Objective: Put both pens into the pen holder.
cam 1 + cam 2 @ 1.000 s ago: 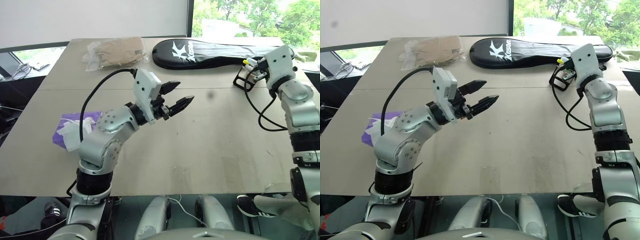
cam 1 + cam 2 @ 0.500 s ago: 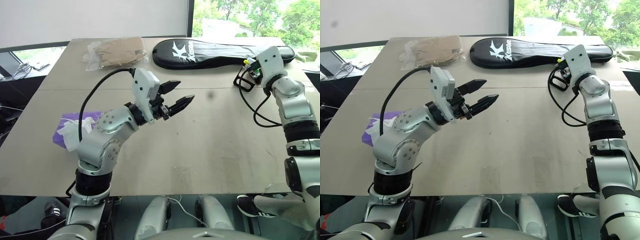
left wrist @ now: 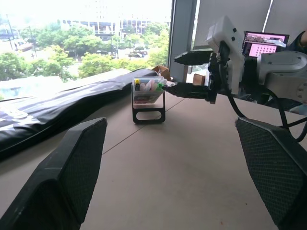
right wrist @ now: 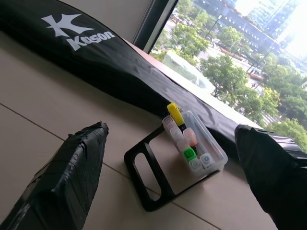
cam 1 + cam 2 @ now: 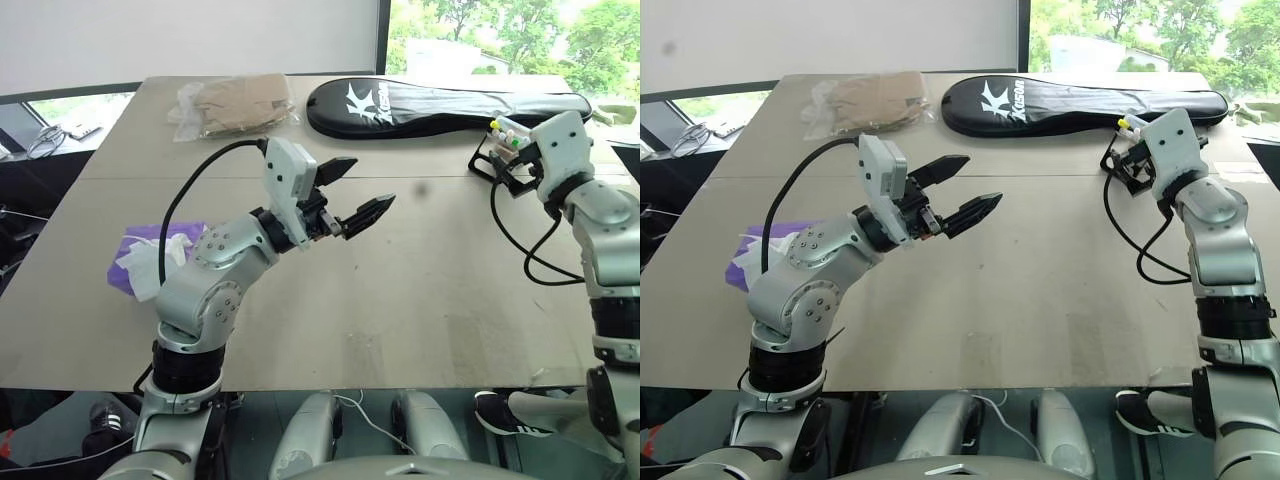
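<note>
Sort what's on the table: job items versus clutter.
Job: pen holder with pen caps showing inside; left gripper and right gripper, both open.

Clutter: black racket bag, plastic-wrapped brown bundle, purple tissue pack.

The left end effector [image 5: 355, 192] is held up with its two black fingers wide apart. The right end effector [image 3: 184, 74] is stretched forward, fingers spread wide and empty.

The table [image 5: 430, 290] at centre frame is matt, pale wood-look board — faintly scuffed. The pen holder [image 4: 184, 158] pairs a smooth black frame with a clear glossy plastic tray. The racket bag [image 5: 440, 105], upper right, looks like black fabric — slightly sheened.
</note>
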`<move>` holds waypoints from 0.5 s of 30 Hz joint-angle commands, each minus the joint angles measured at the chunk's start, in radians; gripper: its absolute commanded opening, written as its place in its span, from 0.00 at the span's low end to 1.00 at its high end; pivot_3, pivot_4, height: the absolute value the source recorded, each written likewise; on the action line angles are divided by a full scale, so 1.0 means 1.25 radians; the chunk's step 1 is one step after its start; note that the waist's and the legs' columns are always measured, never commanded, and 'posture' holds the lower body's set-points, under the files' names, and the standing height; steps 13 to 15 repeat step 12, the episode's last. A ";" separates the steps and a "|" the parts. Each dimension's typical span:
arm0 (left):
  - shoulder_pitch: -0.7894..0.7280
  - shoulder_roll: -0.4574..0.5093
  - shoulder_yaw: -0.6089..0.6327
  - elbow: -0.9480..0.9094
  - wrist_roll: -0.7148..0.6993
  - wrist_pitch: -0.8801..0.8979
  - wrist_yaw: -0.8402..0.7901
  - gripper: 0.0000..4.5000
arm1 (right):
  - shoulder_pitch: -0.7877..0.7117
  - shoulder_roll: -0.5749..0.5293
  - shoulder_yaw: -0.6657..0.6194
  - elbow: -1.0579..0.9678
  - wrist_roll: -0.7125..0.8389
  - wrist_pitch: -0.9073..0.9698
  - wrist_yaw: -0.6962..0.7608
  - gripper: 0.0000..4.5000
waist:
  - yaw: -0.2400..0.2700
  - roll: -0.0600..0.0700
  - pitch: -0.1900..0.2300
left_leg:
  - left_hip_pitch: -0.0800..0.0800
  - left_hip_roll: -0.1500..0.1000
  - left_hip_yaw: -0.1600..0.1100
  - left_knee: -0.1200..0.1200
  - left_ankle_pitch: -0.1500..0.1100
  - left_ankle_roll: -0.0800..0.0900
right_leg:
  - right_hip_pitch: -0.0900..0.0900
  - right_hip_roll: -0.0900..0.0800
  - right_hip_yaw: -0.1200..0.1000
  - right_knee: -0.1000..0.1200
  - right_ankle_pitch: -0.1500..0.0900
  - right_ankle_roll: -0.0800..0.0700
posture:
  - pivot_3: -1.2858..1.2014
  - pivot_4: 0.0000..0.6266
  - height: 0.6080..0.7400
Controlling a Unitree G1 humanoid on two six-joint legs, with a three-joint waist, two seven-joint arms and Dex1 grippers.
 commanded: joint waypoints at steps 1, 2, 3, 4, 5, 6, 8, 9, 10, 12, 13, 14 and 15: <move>0.027 0.024 0.013 -0.011 0.017 -0.011 0.009 1.00 | 0.099 0.002 -0.049 -0.195 0.118 0.059 0.078 1.00 | 0.000 0.000 0.000 | 0.000 0.000 0.000 0.000 0.000 0.000 | 0.000 0.000 0.000 0.000 0.000 0.000 | 0.52 0.24 1.00; 0.049 0.033 0.021 -0.016 0.029 -0.003 0.027 1.00 | 0.156 -0.002 -0.053 -0.245 0.153 0.070 0.113 1.00 | -0.002 0.000 0.000 | 0.000 0.000 -0.001 -0.001 0.000 0.000 | 0.000 0.000 0.000 0.000 0.000 0.000 | 0.52 0.24 1.00; 0.064 0.038 0.026 -0.020 0.036 0.003 0.040 1.00 | 0.194 -0.006 -0.055 -0.278 0.175 0.077 0.134 1.00 | -0.001 0.000 0.000 | 0.000 0.001 -0.001 -0.001 0.000 0.000 | 0.000 0.000 0.000 0.000 0.000 0.000 | 0.52 0.24 1.00; 0.077 0.043 0.030 -0.025 0.039 0.007 0.051 1.00 | 0.225 -0.012 -0.058 -0.299 0.185 0.078 0.147 1.00 | -0.001 0.000 0.000 | 0.000 0.000 -0.001 -0.002 0.000 0.000 | 0.000 0.000 0.000 0.000 0.000 0.000 | 0.52 0.24 1.00; 0.125 0.054 0.057 -0.045 0.023 0.035 0.064 1.00 | 0.298 -0.017 -0.071 -0.330 0.204 0.067 0.176 1.00 | 0.000 0.000 0.000 | 0.000 0.000 -0.001 -0.002 0.000 0.000 | 0.000 0.000 0.000 -0.001 0.000 0.000 | 0.52 0.24 1.00; 0.171 0.063 0.083 -0.067 0.002 0.061 0.071 1.00 | 0.357 -0.017 -0.089 -0.351 0.219 0.063 0.189 1.00 | 0.001 0.000 0.000 | 0.000 0.000 -0.001 -0.002 0.000 0.001 | 0.000 0.000 0.000 0.000 0.000 0.000 | 0.52 0.24 1.00; 0.269 0.090 0.121 -0.117 -0.015 0.086 0.071 1.00 | 0.458 -0.029 -0.119 -0.377 0.222 0.035 0.209 1.00 | 0.000 0.000 0.000 | 0.001 0.000 -0.001 -0.003 -0.001 0.001 | 0.000 0.000 0.001 -0.002 0.000 0.000 | 0.52 0.24 1.00; 0.310 0.104 0.132 -0.139 -0.018 0.089 0.067 1.00 | 0.495 -0.040 -0.126 -0.383 0.215 0.016 0.222 1.00 | 0.000 0.000 0.000 | 0.001 0.000 -0.001 -0.003 -0.001 0.001 | 0.000 0.000 0.002 -0.002 0.000 0.000 | 0.52 0.24 1.00; 0.350 0.113 0.147 -0.160 -0.027 0.098 0.068 1.00 | 0.528 -0.045 -0.137 -0.390 0.215 0.003 0.230 1.00 | 0.002 0.000 0.000 | 0.001 0.000 0.000 -0.003 -0.001 0.001 | 0.000 -0.001 0.003 -0.002 0.000 0.000 | 0.52 0.24 1.00; 0.402 0.121 0.171 -0.184 -0.044 0.106 0.067 1.00 | 0.563 -0.046 -0.154 -0.400 0.233 -0.002 0.235 1.00 | 0.003 0.000 0.000 | 0.002 0.000 0.000 -0.003 -0.002 0.003 | 0.001 -0.001 0.003 -0.001 0.000 0.000 | 0.52 0.24 1.00; 0.402 0.121 0.171 -0.184 -0.044 0.106 0.067 1.00 | 0.563 -0.046 -0.154 -0.400 0.233 -0.002 0.235 1.00 | 0.003 0.000 0.000 | 0.002 0.000 0.000 -0.003 -0.002 0.003 | 0.001 -0.001 0.003 -0.001 0.000 0.000 | 0.52 0.24 1.00; 0.402 0.121 0.171 -0.184 -0.044 0.106 0.067 1.00 | 0.563 -0.046 -0.154 -0.400 0.233 -0.002 0.235 1.00 | 0.003 0.000 0.000 | 0.002 0.000 0.000 -0.003 -0.002 0.003 | 0.001 -0.001 0.003 -0.001 0.000 0.000 | 0.52 0.24 1.00; 0.402 0.121 0.171 -0.184 -0.044 0.106 0.067 1.00 | 0.563 -0.046 -0.154 -0.400 0.233 -0.002 0.235 1.00 | 0.003 0.000 0.000 | 0.002 0.000 0.000 -0.003 -0.002 0.003 | 0.001 -0.001 0.003 -0.001 0.000 0.000 | 0.52 0.24 1.00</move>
